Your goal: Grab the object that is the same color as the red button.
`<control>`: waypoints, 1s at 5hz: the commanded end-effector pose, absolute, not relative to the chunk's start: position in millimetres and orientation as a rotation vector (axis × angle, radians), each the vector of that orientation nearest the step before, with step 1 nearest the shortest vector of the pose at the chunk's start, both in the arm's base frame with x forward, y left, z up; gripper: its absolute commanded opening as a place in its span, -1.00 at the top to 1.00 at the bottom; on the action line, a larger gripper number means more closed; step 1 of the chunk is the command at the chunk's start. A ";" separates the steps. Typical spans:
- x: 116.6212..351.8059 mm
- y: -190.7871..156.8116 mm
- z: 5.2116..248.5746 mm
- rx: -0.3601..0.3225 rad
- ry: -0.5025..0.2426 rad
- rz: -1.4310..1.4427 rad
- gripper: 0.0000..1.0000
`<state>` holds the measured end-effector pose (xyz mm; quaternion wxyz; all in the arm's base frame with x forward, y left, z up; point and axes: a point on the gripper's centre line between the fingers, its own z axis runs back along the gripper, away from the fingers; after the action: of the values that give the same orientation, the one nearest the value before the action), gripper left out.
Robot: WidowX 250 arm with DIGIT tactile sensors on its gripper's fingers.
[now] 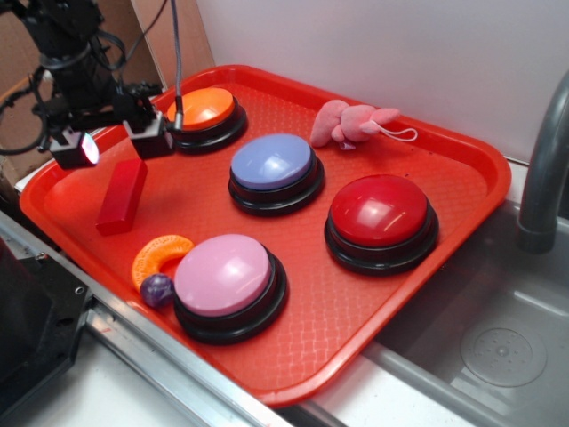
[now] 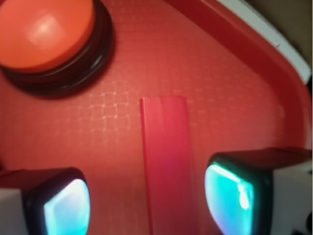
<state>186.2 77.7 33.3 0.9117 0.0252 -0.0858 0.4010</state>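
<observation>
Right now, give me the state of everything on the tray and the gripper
gripper: open, fingers astride the block, not gripping
red block: lying flat on the tray, ungrasped
red button: upright, untouched
orange button: upright, beside the gripper
blue button: upright
pink button: upright
red tray: flat

Red tray (image 1: 427, 294) with a fine embossed grid texture, used as landmark. On it: plain solid red block (image 1: 122, 197) near the tray's left rim, deeper red than the tray; glossy dark-red dome button (image 1: 380, 210) on a black base toward the right side; orange button (image 1: 201, 108), black base, at the back-left; lavender-blue button (image 1: 272, 162), black base, mid-tray; pink button (image 1: 223, 274), black base, by the front rim. Orange ring (image 1: 158, 255) and dark purple ball (image 1: 157, 290) beside the pink button. Pink plush toy (image 1: 351, 123) with white cord at the back. Gripper (image 1: 114, 144) black, pads (image 2: 230, 197) glowing cyan-teal in the wrist view.
</observation>
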 end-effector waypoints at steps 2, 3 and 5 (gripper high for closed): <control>185.3 100.6 -10.9 0.090 -0.211 0.891 -0.96; 184.3 98.1 -6.1 0.026 -0.191 0.845 1.00; 186.2 95.7 10.3 0.006 -0.197 0.789 1.00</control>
<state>185.4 88.4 2.1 0.9185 0.0008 -0.0775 0.3877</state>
